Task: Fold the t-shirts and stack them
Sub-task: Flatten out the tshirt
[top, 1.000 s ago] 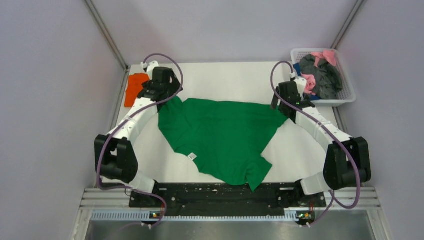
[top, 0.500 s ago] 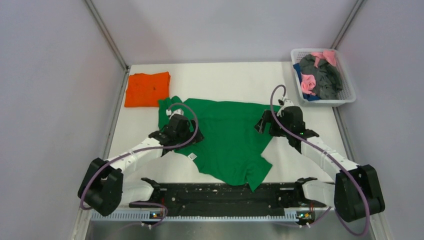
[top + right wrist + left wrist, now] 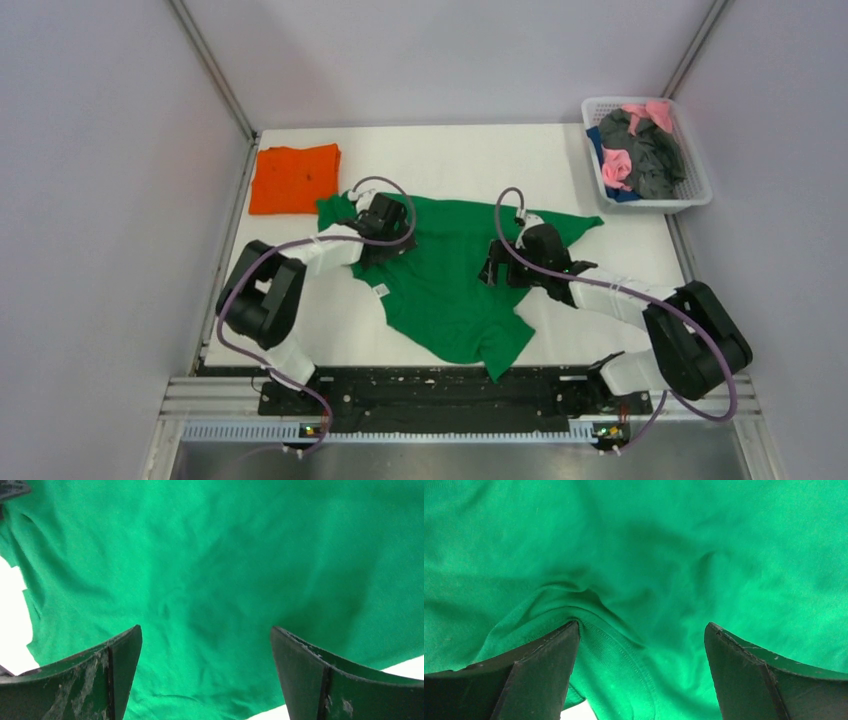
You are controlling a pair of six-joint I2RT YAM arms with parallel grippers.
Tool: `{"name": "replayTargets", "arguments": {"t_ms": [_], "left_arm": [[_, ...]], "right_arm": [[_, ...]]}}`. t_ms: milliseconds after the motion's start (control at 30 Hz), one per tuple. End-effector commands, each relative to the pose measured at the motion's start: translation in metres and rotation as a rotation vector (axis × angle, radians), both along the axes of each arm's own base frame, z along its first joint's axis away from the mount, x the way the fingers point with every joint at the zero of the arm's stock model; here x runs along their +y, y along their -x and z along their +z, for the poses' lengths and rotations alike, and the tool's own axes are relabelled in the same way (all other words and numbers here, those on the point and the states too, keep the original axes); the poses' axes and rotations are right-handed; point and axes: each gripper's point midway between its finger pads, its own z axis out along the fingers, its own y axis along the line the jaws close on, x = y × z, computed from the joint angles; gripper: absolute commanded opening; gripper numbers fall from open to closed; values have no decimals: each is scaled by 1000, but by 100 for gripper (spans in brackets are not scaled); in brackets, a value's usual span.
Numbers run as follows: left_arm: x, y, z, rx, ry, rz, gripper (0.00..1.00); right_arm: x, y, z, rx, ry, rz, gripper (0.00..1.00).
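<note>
From above, I see the green shirt [image 3: 450,290] lying rumpled on the white surface [image 3: 460,150], its lowest corner close to the near edge between the two arm bases. A small white label [image 3: 381,290] shows at its left border. Further in, my right tool [image 3: 500,265] sits low over the middle of the shirt. In its wrist view the fingers [image 3: 100,675] stand spread, with only smooth green cloth under the gap. My left tool [image 3: 383,232] is a little farther back, over the shirt's left shoulder. Its fingers [image 3: 539,675] are also spread wide, with a stitched, puckered seam lying between them, nothing pinched. One sleeve points left and the other points toward the near edge. The orange shirt [image 3: 293,178] lies folded flat in the far left corner, just beside the green sleeve. A white basket [image 3: 700,190] of pink, grey and blue clothes stands at the far right.
</note>
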Motion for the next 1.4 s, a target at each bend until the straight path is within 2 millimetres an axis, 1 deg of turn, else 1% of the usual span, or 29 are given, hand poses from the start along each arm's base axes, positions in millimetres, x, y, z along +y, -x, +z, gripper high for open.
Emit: {"name": "replayTargets", "arguments": {"t_ms": [0, 67, 100, 133, 167, 200, 267, 333, 367, 433, 467, 500, 533, 600, 633, 667, 733, 833, 867, 900, 933, 1000, 1033, 1067, 1133, 1200, 1267, 1333, 1367], "left_arm": [[8, -49, 4, -44, -65, 22, 99], [5, -73, 3, -22, -26, 32, 99], [1, -87, 6, -29, 9, 22, 99], [-7, -105, 14, -58, 42, 2, 99], [-14, -118, 18, -82, 61, -25, 99], [-22, -129, 17, -93, 76, -50, 99], [-40, -150, 25, -122, 116, -114, 99], [-53, -169, 30, -151, 141, -160, 99], [-59, -177, 35, -168, 155, -185, 99], [-60, -191, 41, -185, 159, -198, 99], [-56, -197, 45, -191, 155, -198, 99], [-51, -202, 49, -200, 151, -195, 99], [-45, -205, 54, -211, 147, -190, 99], [-33, -206, 67, -221, 143, -184, 99], [-28, -203, 76, -224, 140, -185, 99], [-23, -198, 83, -226, 131, -189, 99], [-15, -184, 103, -244, 104, -193, 99], [0, -143, 133, -247, 97, -180, 99], [4, -127, 137, -234, 102, -170, 99], [14, -111, 139, -230, 87, -136, 99], [18, -94, 140, -220, 92, -118, 99], [22, -57, 136, -208, 111, -117, 99], [22, -42, 133, -204, 116, -120, 99], [18, -25, 127, -191, 121, -136, 99], [11, 4, 110, -156, 145, -165, 99], [-3, 31, 88, -98, 202, -210, 99], [-11, 50, 68, -43, 245, -223, 99], [-17, 63, 51, -18, 278, -237, 99], [-19, 66, 44, -14, 294, -244, 99]], "right_arm": [[23, 16, -18, 62, -8, 22, 98], [40, 30, -22, 66, -12, 72, 98], [50, 37, -22, 61, -20, 103, 98], [62, 45, -22, 60, -29, 146, 98], [76, 53, -21, 57, -43, 194, 98], [89, 61, -20, 56, -57, 239, 98], [118, 75, -20, 55, -80, 329, 98], [150, 87, -11, 23, -118, 415, 98], [165, 89, -4, 0, -141, 447, 98], [185, 91, 14, -45, -196, 479, 98], [189, 90, 25, -64, -228, 475, 98], [189, 86, 35, -94, -247, 459, 98], [186, 80, 46, -135, -251, 425, 98], [170, 69, 62, -201, -222, 352, 99], [159, 62, 69, -235, -193, 307, 99], [144, 56, 71, -252, -146, 259, 99], [116, 46, 78, -287, -88, 158, 99], [69, 32, 83, -307, -28, -21, 99], [56, 30, 90, -313, -37, -66, 99], [44, 31, 88, -301, -33, -93, 99], [36, 32, 86, -286, -40, -101, 99], [26, 39, 80, -252, -53, -105, 99], [23, 43, 75, -233, -51, -101, 99], [21, 47, 69, -213, -42, -96, 99], [18, 54, 53, -154, -25, -102, 99], [18, 59, 40, -108, -10, -96, 99], [15, 62, 25, -72, 22, -103, 99], [10, 60, 14, -52, 68, -120, 99], [7, 56, 10, -47, 90, -137, 99]]}}
